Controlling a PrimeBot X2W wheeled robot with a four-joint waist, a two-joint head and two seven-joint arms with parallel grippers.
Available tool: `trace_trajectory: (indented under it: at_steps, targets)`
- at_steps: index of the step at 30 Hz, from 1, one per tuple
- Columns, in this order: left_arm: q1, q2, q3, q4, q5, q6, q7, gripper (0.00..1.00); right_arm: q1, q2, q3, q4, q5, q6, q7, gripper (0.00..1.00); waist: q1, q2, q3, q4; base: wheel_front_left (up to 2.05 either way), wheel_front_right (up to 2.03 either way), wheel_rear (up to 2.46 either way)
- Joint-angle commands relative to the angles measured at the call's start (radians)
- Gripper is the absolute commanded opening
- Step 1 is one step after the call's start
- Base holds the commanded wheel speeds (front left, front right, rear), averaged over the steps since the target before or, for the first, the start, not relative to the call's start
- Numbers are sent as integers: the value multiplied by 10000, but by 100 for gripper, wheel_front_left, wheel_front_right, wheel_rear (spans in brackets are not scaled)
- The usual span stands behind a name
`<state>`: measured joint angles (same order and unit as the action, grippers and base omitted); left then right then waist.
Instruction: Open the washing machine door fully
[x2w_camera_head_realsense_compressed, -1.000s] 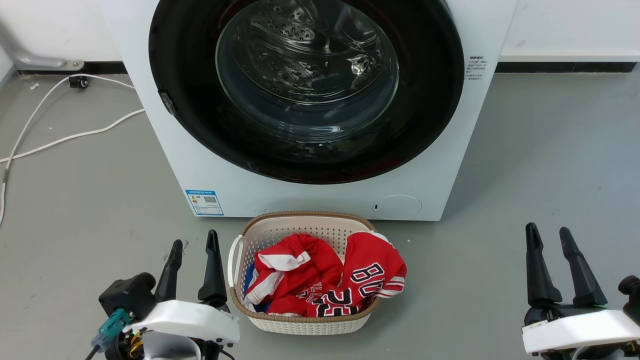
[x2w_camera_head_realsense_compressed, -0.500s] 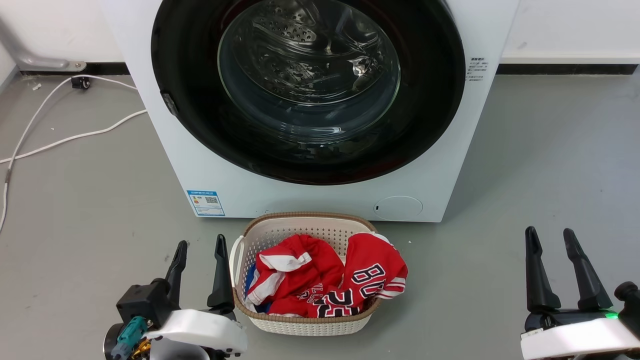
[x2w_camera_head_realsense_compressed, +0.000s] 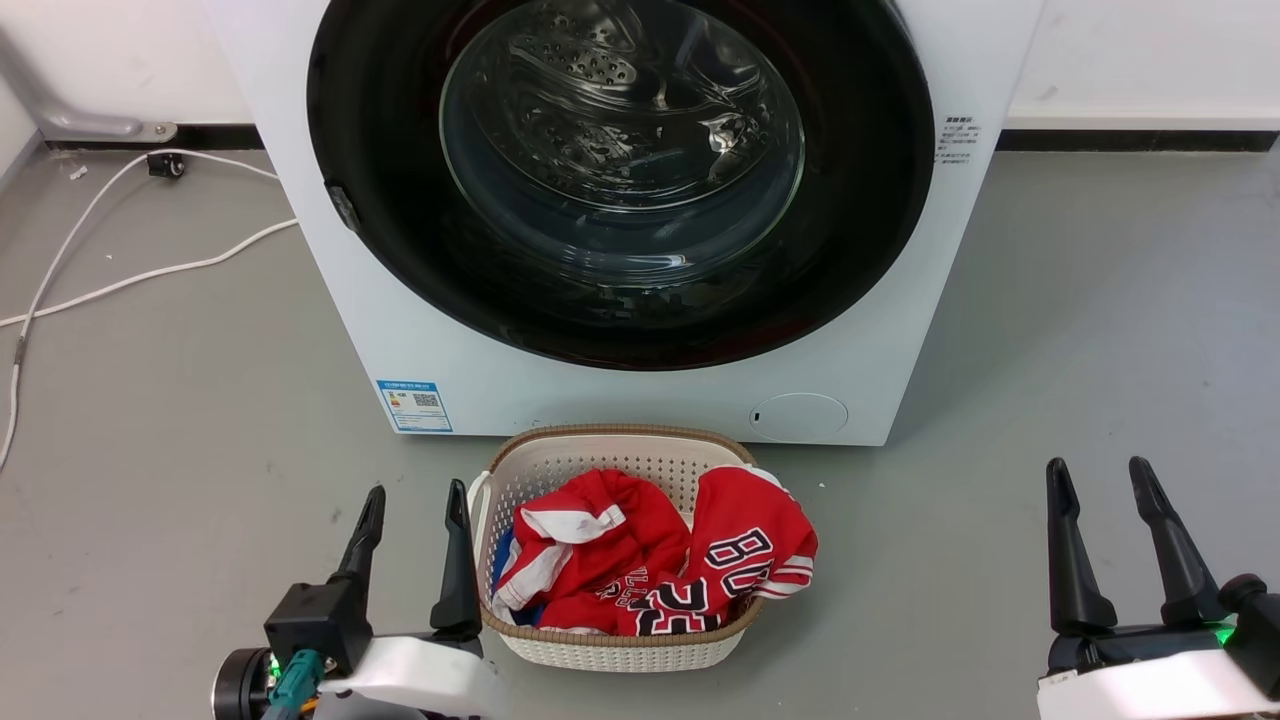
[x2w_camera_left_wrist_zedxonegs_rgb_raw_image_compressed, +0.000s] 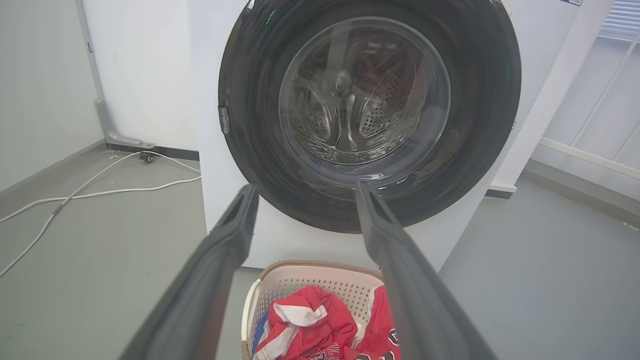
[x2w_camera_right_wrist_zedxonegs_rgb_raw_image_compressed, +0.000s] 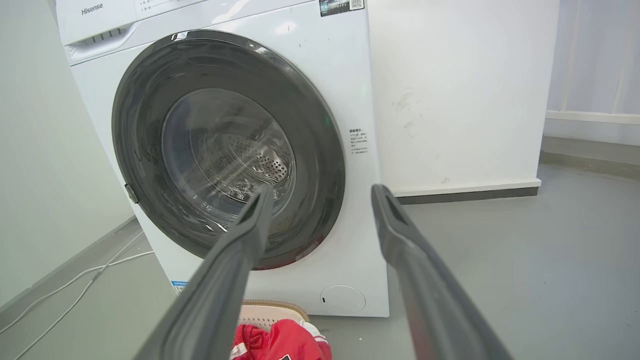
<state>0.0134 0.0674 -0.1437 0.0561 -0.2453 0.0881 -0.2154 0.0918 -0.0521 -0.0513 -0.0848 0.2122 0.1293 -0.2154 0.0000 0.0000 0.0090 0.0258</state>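
Cream plastic laundry basket (x2w_camera_head_realsense_compressed: 610, 652) with a brown rim sits on the grey floor (x2w_camera_head_realsense_compressed: 180, 400) just in front of the washing machine (x2w_camera_head_realsense_compressed: 640, 405), heaped with crumpled red jerseys (x2w_camera_head_realsense_compressed: 650, 560) trimmed in white, a scrap of blue cloth (x2w_camera_head_realsense_compressed: 503, 572) tucked at its left side. Above it the washing machine door (x2w_camera_head_realsense_compressed: 620, 300) lies closed against the white front, the perforated steel drum (x2w_camera_left_wrist_zedxonegs_rgb_raw_image_compressed: 375, 115) showing through its glass bowl. The left gripper (x2w_camera_head_realsense_compressed: 416, 490) hovers just beside the basket's left handle and the right gripper (x2w_camera_head_realsense_compressed: 1097, 465) well off to the right, both with jaws spread.
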Motion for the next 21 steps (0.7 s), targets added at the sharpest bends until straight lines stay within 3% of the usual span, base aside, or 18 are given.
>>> trace_trajectory:
  at_steps: [1,21]
  targets:
    - [55,6,3,-33,209,-28,-91,100,97,20,3,-98,-148,21,-86,100,0,0,0,5,0,0,0]
    - [243,-157,72,164,1482,-82,-450,100,337,30,-114,-213,-934,13,-447,100,0,0,-6,29,0,0,0]
